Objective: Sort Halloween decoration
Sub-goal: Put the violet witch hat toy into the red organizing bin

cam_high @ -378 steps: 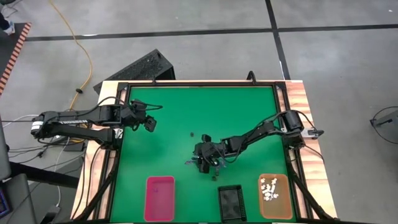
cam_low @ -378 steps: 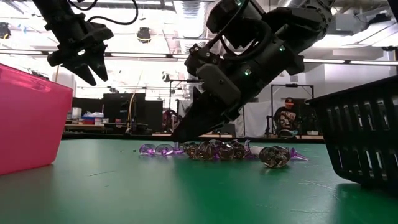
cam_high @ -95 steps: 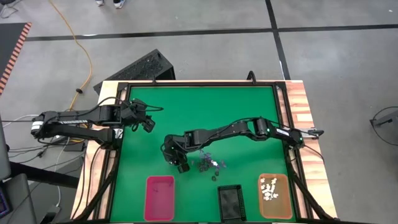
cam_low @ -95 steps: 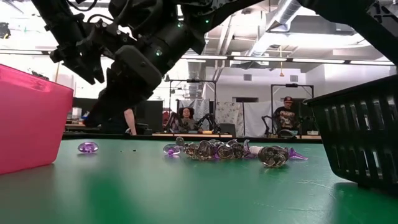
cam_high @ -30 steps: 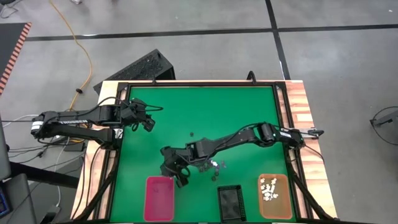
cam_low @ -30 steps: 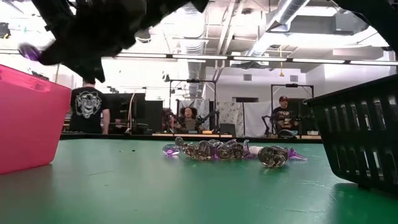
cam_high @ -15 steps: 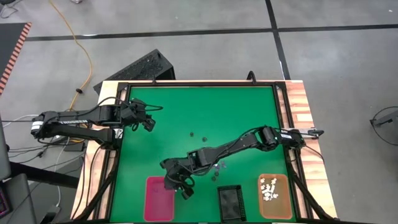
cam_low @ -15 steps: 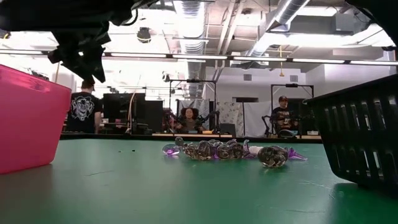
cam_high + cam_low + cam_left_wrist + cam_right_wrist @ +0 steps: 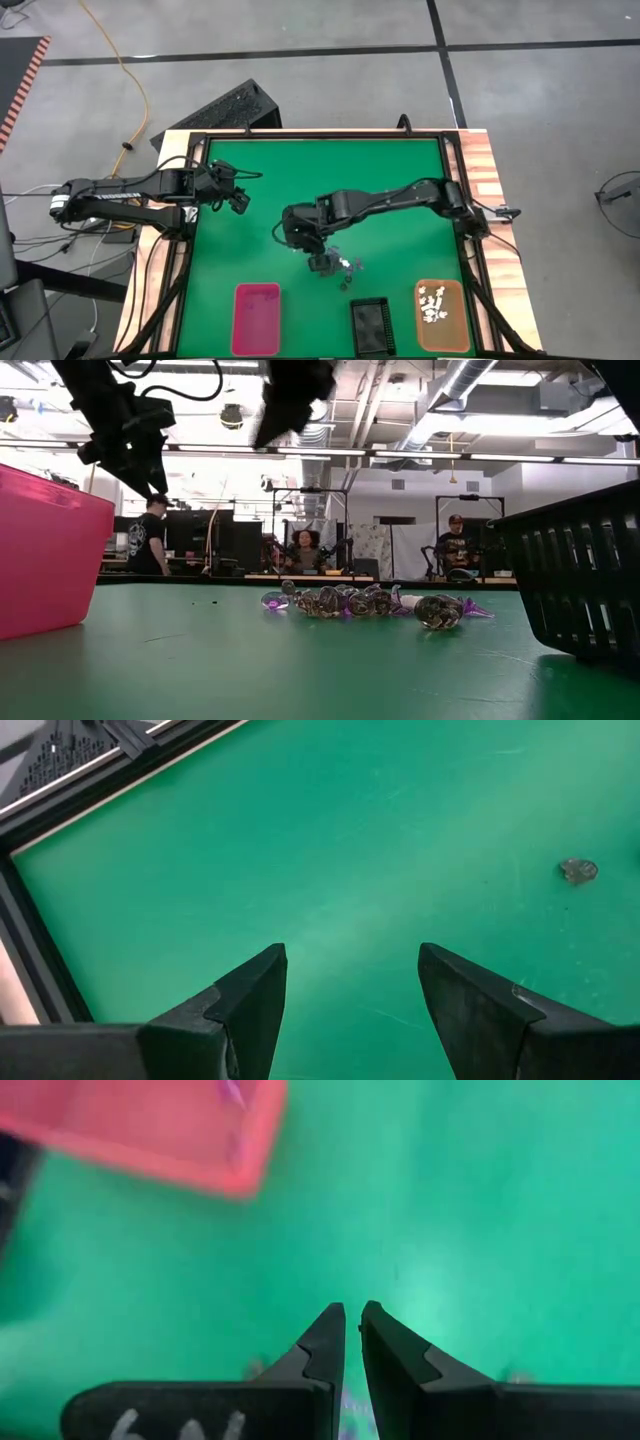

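My left gripper (image 9: 238, 200) hangs over the left part of the green table mat (image 9: 380, 180), well apart from all the trays; its two dark fingers (image 9: 255, 995) stand wide apart with nothing between them, only bare mat ahead and one small grey trinket (image 9: 578, 870) lying off to one side

Pink rectangular plastic tray (image 9: 257, 318): at the table's near edge, well clear of both sets of jaws; in my right wrist view a thin purple piece (image 9: 233, 1092) shows inside it, too blurred to say more

My right gripper (image 9: 322, 263) is over the middle of the mat, between the pink tray and the heap of trinkets; its fingers (image 9: 322, 1342) are a narrow slit apart and nothing is held between the tips

Halloween decoration, a small heap of tiny purple and dark plastic trinkets (image 9: 370, 602): on the mat just beside my right jaws, on the side toward the other trays; I cannot tell whether the fingertips touch it

Black slotted rectangular plastic tray (image 9: 369, 326): near edge, beyond the heap from my right jaws; contents not visible

Orange rectangular plastic tray (image 9: 442, 315): farthest right, near edge, with several tiny white trinkets (image 9: 434, 304) inside

Low view: people (image 9: 148, 540) stand and sit in the room behind the table
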Robot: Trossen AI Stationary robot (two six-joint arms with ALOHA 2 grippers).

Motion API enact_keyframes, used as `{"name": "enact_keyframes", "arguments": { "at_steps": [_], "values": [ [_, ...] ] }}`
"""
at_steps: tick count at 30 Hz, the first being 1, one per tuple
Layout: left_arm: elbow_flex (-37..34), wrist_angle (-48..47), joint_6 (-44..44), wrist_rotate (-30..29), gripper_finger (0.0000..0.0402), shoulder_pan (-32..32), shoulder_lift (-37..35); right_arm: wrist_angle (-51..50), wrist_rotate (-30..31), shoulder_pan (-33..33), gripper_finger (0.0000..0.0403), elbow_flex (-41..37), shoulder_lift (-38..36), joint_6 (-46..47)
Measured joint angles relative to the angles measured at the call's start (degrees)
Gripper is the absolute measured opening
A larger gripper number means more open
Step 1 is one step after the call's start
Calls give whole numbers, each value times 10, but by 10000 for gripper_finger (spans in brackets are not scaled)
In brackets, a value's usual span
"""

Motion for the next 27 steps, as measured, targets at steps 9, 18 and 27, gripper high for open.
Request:
{"name": "enact_keyframes", "arguments": {
  "at_steps": [9, 18, 27],
  "values": [
    [0, 1, 5, -9, 219, 0, 0, 113, -29, 9, 67, -156, -11, 29],
    [0, 1, 5, -21, 219, 0, 0, 257, 73, 34, 67, -248, -12, 91],
    [0, 1, 4, -31, 219, 0, 0, 262, 72, 38, 67, -251, -10, 103]
  ]
}}
